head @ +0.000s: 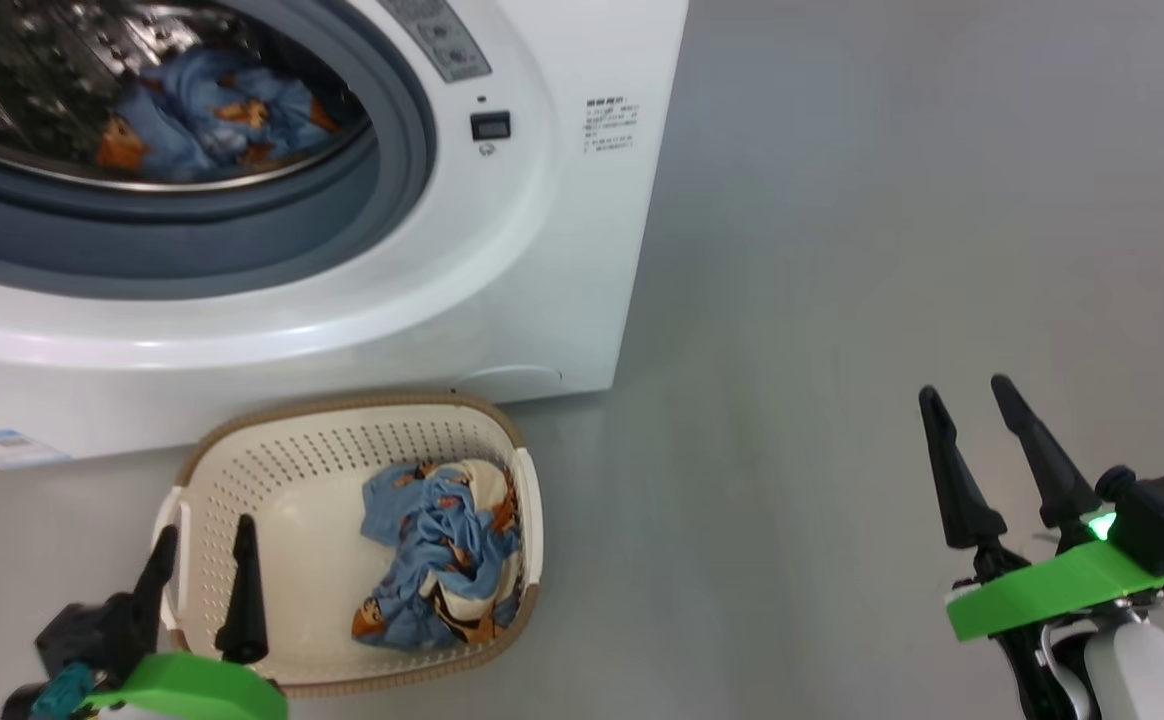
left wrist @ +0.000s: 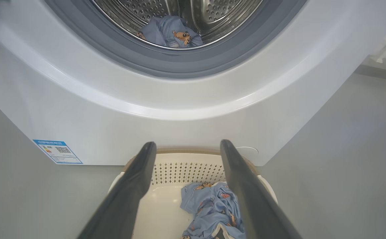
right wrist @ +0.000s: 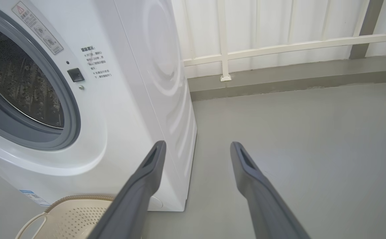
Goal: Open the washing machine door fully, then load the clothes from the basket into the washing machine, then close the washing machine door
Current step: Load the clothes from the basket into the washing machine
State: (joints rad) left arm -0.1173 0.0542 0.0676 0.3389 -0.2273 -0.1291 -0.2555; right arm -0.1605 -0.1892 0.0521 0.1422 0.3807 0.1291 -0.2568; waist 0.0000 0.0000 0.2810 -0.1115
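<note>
Fingers (left wrist: 131, 189) of left gripper (head: 207, 527) hanging wide, empty, above basket (head: 342, 405); some clothes (head: 192, 110) lying in washer (head: 502, 250), rest awaiting loading, then closing.

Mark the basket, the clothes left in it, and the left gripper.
basket (head: 362, 402): head view, back of the brown rim.
clothes (head: 442, 560): head view, middle of the blue bundle.
left gripper (head: 206, 525): head view, midway between its fingertips.

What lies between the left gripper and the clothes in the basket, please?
In the head view, just bare cream floor of the basket separates the left gripper from the clothes.
</note>
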